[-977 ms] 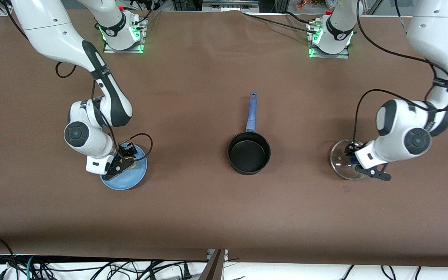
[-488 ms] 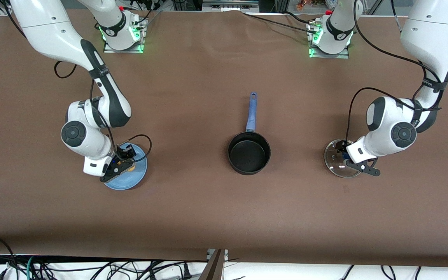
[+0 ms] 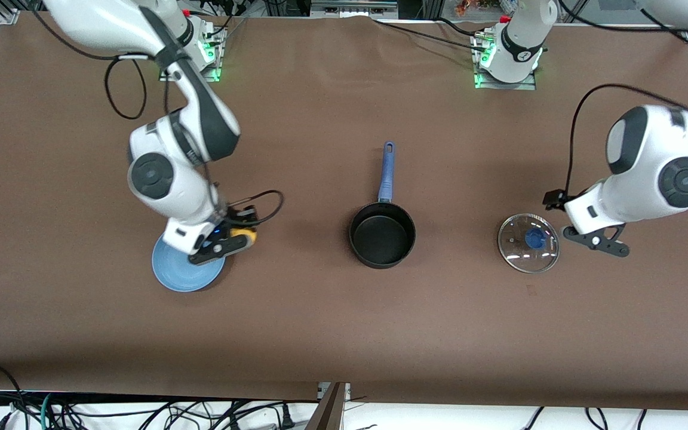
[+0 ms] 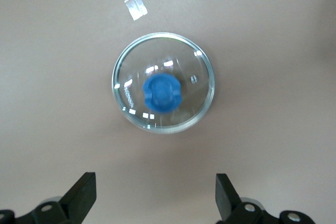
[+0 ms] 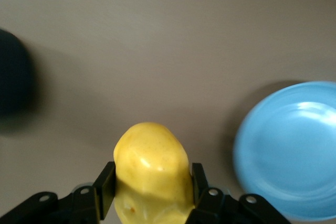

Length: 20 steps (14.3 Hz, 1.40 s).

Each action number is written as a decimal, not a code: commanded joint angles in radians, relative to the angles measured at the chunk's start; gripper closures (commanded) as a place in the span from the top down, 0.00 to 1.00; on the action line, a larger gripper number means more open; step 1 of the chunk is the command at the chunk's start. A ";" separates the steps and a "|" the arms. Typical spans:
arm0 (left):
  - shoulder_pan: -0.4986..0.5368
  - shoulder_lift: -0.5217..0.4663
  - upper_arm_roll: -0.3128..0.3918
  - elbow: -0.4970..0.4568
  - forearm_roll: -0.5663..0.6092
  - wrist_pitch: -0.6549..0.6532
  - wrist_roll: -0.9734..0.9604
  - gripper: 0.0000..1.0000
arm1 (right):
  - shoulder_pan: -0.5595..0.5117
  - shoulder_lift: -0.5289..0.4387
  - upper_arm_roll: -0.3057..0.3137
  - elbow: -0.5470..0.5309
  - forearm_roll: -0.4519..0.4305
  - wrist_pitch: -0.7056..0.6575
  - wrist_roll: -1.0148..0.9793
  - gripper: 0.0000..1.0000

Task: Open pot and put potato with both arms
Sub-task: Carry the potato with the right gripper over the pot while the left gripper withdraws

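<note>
The black pot (image 3: pixel 382 233) with its long blue handle (image 3: pixel 386 172) stands open at the table's middle; its dark edge shows in the right wrist view (image 5: pixel 13 80). My right gripper (image 3: pixel 229 241) is shut on the yellow potato (image 3: pixel 245 235), held in the air over the table beside the blue plate (image 3: pixel 178 272). The potato fills the jaws in the right wrist view (image 5: pixel 152 174). The glass lid (image 3: pixel 528 243) with a blue knob (image 4: pixel 161 92) lies flat toward the left arm's end. My left gripper (image 3: pixel 599 241) is open and empty, raised beside the lid.
The blue plate also shows in the right wrist view (image 5: pixel 294 150), with nothing on it. A small scrap of tape (image 4: pixel 136 7) lies on the brown table cover near the lid. Both arm bases stand along the table's edge farthest from the front camera.
My right gripper lifted the potato off the blue plate and moved toward the pot. My left gripper let go of the lid's knob, opened and rose away, leaving the lid on the table.
</note>
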 commanded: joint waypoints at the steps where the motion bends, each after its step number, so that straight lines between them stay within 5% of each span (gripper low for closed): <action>1: -0.006 -0.040 -0.006 0.154 -0.039 -0.168 0.006 1.00 | 0.119 0.061 -0.001 0.123 0.005 -0.028 0.282 0.31; 4: 0.000 -0.045 0.000 0.334 -0.051 -0.339 0.012 1.00 | 0.238 0.160 -0.003 0.261 0.000 -0.014 0.578 0.31; 6: -0.037 -0.088 0.070 0.338 -0.080 -0.329 -0.001 1.00 | 0.288 0.242 -0.003 0.362 -0.004 0.004 0.687 0.31; 8: -0.149 -0.144 0.223 0.254 -0.111 -0.189 -0.015 1.00 | 0.324 0.305 -0.006 0.397 -0.007 0.094 0.758 0.31; 11: -0.156 -0.377 0.228 -0.086 -0.143 -0.015 -0.093 1.00 | 0.351 0.360 -0.011 0.398 -0.009 0.190 0.777 0.31; 18: -0.159 -0.355 0.219 -0.050 -0.145 -0.076 -0.144 1.00 | 0.384 0.444 -0.021 0.398 -0.011 0.342 0.809 0.33; 19: -0.160 -0.353 0.219 -0.050 -0.145 -0.073 -0.146 1.00 | 0.384 0.451 -0.021 0.398 -0.011 0.349 0.809 0.40; 20: -0.161 -0.353 0.219 -0.048 -0.145 -0.073 -0.146 1.00 | 0.384 0.454 -0.023 0.398 -0.011 0.355 0.809 0.79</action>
